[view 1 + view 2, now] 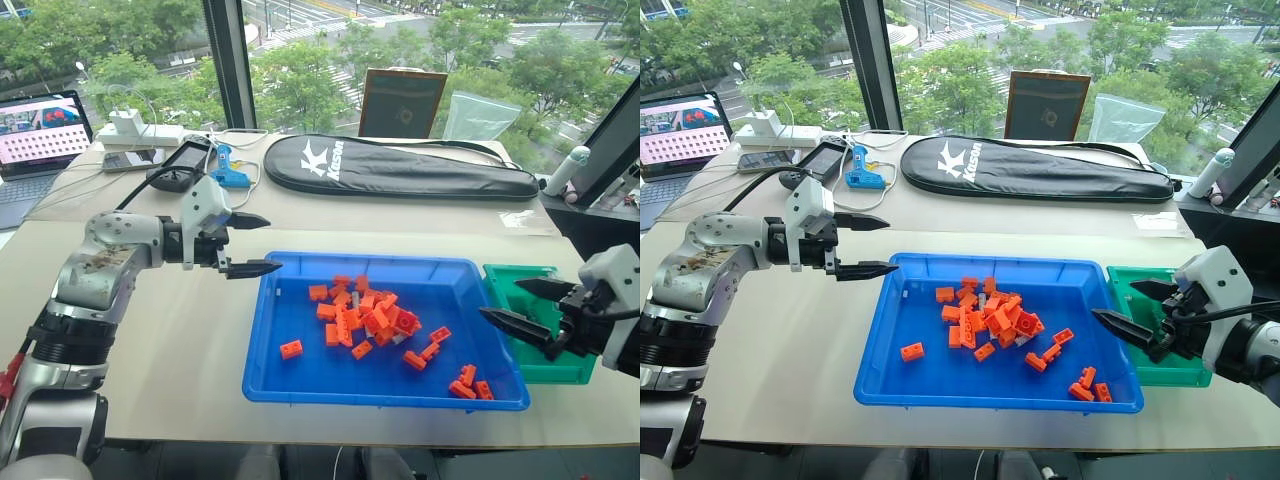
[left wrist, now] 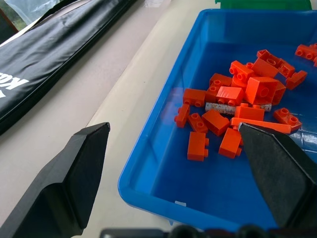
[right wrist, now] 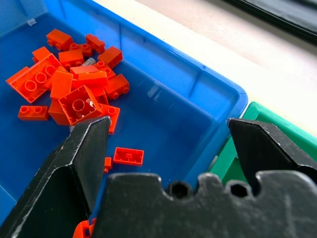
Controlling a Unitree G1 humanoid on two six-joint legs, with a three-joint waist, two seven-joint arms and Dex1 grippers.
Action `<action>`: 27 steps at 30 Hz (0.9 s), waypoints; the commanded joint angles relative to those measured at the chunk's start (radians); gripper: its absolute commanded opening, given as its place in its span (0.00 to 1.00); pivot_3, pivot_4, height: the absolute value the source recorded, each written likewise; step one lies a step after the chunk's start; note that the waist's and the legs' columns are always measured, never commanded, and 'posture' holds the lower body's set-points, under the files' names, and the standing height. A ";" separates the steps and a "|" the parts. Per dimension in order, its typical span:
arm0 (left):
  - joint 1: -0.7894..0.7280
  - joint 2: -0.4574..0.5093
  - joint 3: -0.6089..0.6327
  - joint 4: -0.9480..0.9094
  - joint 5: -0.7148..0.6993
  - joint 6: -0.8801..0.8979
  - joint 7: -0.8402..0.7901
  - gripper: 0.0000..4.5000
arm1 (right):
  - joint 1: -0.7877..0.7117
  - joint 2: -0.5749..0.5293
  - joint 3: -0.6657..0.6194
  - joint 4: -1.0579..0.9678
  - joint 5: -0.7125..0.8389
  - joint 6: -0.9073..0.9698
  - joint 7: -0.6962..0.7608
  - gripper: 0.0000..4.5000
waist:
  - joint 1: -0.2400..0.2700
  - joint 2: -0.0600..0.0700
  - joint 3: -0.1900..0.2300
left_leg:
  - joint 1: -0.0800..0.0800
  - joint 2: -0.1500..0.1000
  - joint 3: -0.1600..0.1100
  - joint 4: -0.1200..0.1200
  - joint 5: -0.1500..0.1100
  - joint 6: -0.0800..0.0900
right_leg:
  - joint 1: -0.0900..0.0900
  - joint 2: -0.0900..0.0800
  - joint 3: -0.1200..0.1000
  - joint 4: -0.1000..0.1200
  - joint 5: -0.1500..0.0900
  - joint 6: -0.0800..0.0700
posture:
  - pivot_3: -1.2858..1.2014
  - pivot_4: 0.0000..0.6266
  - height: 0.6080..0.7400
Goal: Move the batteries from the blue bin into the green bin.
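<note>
Left gripper (image 1: 252, 243) wide and empty beside blue bin (image 1: 300, 385), right gripper (image 1: 530, 306) wide and empty above green bin (image 1: 510, 275), battery (image 2: 233, 106) among orange bricks (image 1: 365, 320)

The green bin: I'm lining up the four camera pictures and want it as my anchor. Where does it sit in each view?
Left eye view: green bin at right, against the blue bin's right end, partly behind the right gripper.
Right eye view: same spot, right of centre.
Left wrist view: green sliver at the top edge, beyond the blue bin.
Right wrist view: green corner between the fingers.
Shared landmark: the orange bricks.
</note>
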 commanded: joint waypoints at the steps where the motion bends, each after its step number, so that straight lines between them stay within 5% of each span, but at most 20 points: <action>1: -0.056 0.001 -0.007 0.012 -0.011 -0.007 -0.066 1.00 | -0.021 -0.007 -0.020 -0.041 0.020 0.008 -0.016 0.98 | 0.000 0.000 0.000 | 0.000 0.000 0.000 0.000 0.000 0.000 | 0.000 0.000 0.000 0.000 0.000 0.000 | 0.52 0.24 0.95; 12: -0.137 0.047 -0.108 -0.009 -0.006 0.030 -0.329 1.00 | -0.322 -0.034 0.516 0.025 -0.134 -0.074 0.042 0.98 | -0.018 0.000 0.000 | -0.002 0.001 -0.001 0.011 0.000 0.000 | -0.001 0.001 0.000 0.007 0.000 0.000 | 0.52 0.24 0.95; 27: -0.055 0.054 -0.137 -0.134 0.085 -0.081 -0.338 1.00 | -0.397 0.082 0.712 0.157 -0.263 -0.145 0.060 0.98 | -0.016 0.000 0.000 | -0.002 0.001 -0.002 0.012 0.000 0.001 | -0.001 0.001 0.000 0.008 0.000 0.000 | 0.52 0.24 0.95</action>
